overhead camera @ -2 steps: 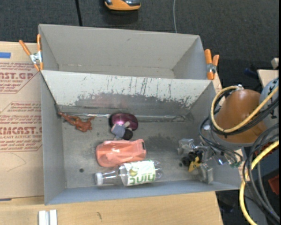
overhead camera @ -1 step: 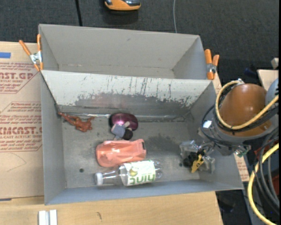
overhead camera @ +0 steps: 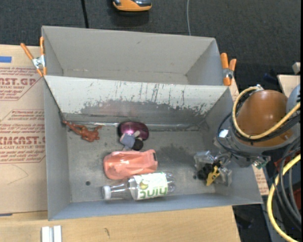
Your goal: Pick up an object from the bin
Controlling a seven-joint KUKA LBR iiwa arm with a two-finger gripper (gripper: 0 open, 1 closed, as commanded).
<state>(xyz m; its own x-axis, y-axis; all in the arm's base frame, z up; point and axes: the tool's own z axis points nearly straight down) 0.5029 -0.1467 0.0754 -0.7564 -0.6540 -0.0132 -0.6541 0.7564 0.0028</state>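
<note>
The gripper sits low in the grey metal bin's right front corner, over 1 small yellow-and-black object. Whether its grip is clenched cannot be told.

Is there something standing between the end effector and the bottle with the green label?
Nothing visible. Only bare bin floor lies between the end effector and the bottle; the pink pouch sits behind the bottle, off that path.

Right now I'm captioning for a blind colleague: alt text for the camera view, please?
The gripper sits low at the grey bin's right end, apart from a pink pouch, a clear green-labelled bottle, a purple round thing and an orange toy lizard.
</note>
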